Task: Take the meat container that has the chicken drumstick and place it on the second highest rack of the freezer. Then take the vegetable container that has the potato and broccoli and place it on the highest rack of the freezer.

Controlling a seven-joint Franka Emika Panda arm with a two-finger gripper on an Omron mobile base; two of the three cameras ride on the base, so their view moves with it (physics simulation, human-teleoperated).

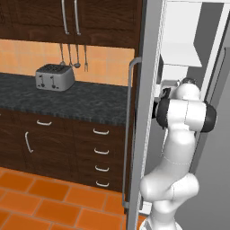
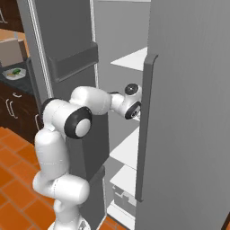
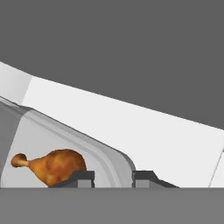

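**Inspector:** Status of the first container?

**Assessor:** The arm reaches inside the freezer (image 2: pixel 188 112), between its open doors. In the hand view the gripper (image 3: pixel 113 178) sits at the rim of the meat container (image 3: pixel 65 135), which holds the chicken drumstick (image 3: pixel 50 166) and lies on a white shelf (image 3: pixel 144 135). The jaws stand slightly apart, astride the rim. Whether they pinch it or have just let go, I cannot tell.

**Inspector:** Is that the second highest rack?

**Assessor:** Cannot confirm. In the right base view the wrist is at mid height, below one visible shelf, which fits, but the door edge hides the contact.

**Inspector:** And the second container?

**Assessor:** Not yet handled, in my judgement. A tray (image 2: pixel 14 73) with something green rests on the worktop (image 2: pixel 13 83) at the far left of the right base view; too small to identify its contents. It remains to be carried to the highest rack.
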